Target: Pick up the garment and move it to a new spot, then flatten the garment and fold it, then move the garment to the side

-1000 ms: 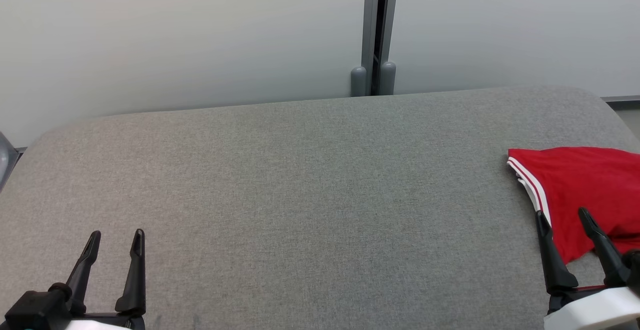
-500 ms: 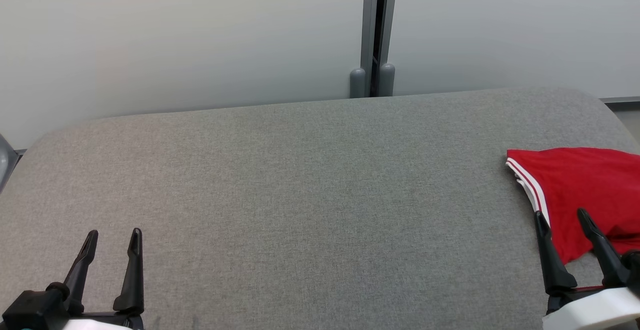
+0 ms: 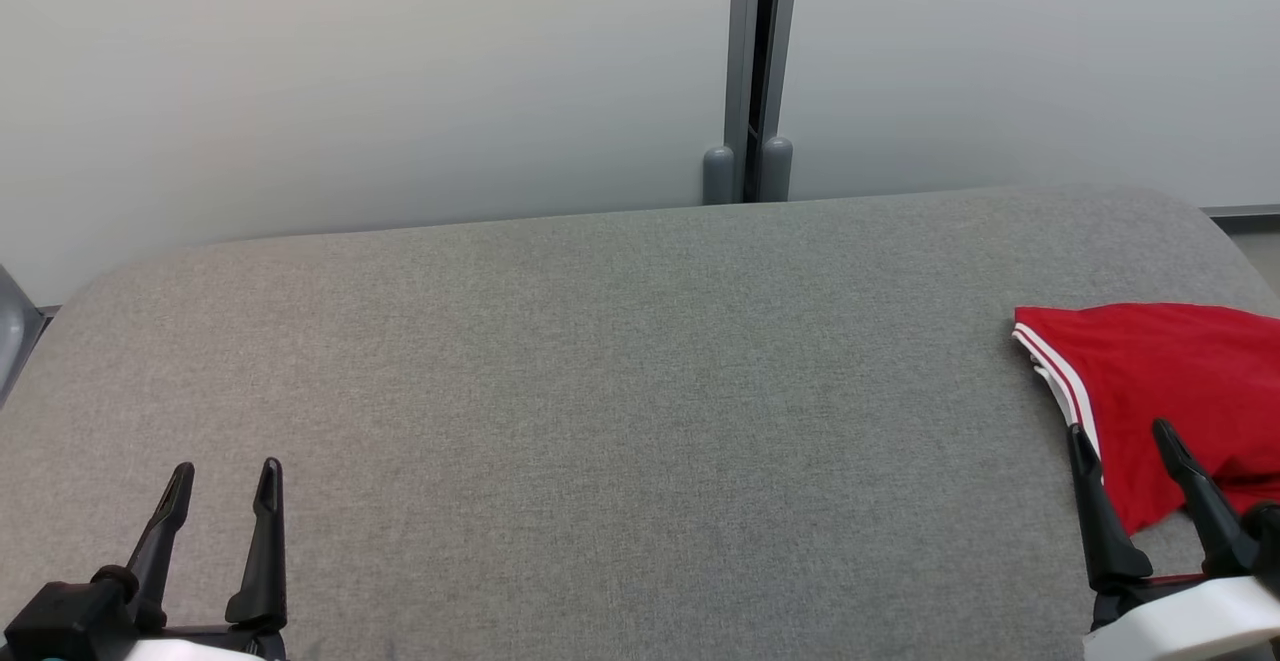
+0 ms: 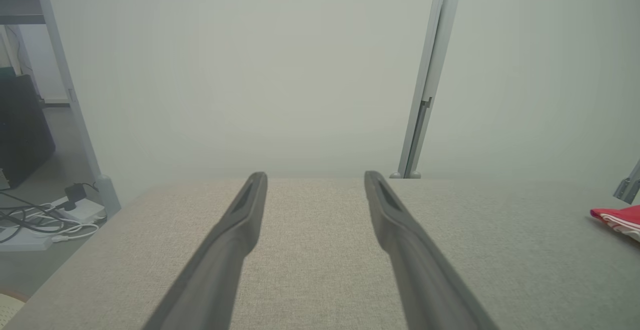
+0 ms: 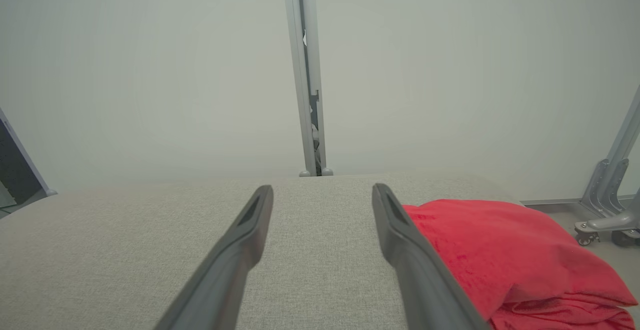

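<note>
**Head view.** The red garment [image 3: 1170, 371] lay in layers at the right edge of the frame, on the grey padded table [image 3: 600, 361]. The left gripper [image 3: 227, 466], lower left, and the right gripper [image 3: 1120, 429], lower right, both stood spread wide and empty. The right gripper's tips overlapped the cloth's near corner, though contact could not be judged. The scene suited either a bundle awaiting pickup or a folded one already set aside. Should a grasp be needed, pinching every layer together would probably keep the stack intact. The white-striped hem faced frame left and ran from upper left to lower right. The frame cut the cloth off, so its long axis could not be fixed.
</note>
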You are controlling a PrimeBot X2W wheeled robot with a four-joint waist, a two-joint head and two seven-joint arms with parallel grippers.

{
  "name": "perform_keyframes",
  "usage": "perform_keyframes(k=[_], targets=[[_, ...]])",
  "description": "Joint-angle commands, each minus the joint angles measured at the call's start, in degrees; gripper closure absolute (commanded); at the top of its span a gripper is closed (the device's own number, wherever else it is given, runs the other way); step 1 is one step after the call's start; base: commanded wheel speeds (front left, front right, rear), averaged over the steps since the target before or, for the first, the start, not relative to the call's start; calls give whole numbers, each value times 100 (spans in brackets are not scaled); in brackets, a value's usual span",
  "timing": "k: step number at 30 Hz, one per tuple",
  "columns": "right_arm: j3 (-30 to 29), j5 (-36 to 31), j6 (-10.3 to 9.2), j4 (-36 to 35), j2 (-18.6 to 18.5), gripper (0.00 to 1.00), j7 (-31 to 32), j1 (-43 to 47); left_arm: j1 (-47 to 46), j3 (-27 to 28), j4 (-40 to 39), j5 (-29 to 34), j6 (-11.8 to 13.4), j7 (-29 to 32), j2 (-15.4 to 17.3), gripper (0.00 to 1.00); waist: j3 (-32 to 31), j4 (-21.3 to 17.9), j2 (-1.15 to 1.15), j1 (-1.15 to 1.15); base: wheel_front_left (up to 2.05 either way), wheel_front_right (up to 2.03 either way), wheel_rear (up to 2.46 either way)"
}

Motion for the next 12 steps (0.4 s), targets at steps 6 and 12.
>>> perform_keyframes(k=[6,12], targets=[[-16,45,-2,17,-7,0,-13,60,-47,-2,31,-67,39,-4,46,0,-59,15,0,0,0,0,0],[-16,51,-2,14,-9,0,-1,61,-41,-22,53,-94,47,-7,47,0,-86,12,0,0,0,0,0]])
